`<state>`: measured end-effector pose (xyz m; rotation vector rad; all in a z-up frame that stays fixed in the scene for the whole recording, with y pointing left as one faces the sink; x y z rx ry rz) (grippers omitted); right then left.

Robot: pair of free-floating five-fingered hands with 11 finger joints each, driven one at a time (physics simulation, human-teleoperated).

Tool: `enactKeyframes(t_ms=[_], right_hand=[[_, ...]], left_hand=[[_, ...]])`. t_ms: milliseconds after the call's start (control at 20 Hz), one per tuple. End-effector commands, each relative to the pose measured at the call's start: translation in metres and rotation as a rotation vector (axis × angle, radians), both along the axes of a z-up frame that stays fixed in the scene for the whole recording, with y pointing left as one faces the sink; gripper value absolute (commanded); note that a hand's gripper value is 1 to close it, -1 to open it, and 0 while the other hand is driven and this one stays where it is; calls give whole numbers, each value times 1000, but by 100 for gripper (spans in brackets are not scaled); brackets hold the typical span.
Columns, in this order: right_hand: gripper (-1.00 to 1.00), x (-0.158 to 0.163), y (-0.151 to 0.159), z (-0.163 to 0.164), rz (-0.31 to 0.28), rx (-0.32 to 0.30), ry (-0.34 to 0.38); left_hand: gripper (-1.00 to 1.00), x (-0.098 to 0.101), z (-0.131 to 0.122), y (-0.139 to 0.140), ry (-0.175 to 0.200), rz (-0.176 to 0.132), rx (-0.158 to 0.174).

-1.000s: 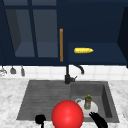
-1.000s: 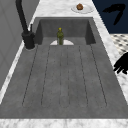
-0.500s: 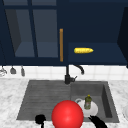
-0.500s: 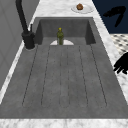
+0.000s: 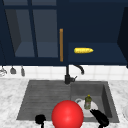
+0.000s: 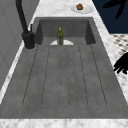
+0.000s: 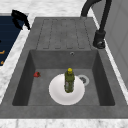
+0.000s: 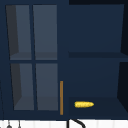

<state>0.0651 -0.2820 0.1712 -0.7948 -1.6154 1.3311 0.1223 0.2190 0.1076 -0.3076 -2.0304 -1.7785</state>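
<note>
Two black hands hover at the front edge of a grey sink (image 5: 107, 86). The right hand (image 5: 100, 118), fingers relaxed and holding nothing, is nearest a green bottle (image 5: 87, 101), which stands upright on a white plate (image 7: 56, 96) in the basin, just behind and to its left. The left hand (image 5: 40, 119) hangs farther off beside a red ball (image 5: 67, 115); I cannot tell its finger state. The right side view shows the whole plate, partly hidden from the front.
</note>
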Motion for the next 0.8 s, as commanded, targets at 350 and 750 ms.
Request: enactKeyframes(t_ms=[350, 750], right_hand=[[-100, 24, 17, 82, -173, -23, 21], [-100, 32, 26, 140, -300, -25, 57]], left_hand=[[0, 0, 0, 0, 0, 0, 0], [0, 0, 0, 0, 0, 0, 0]])
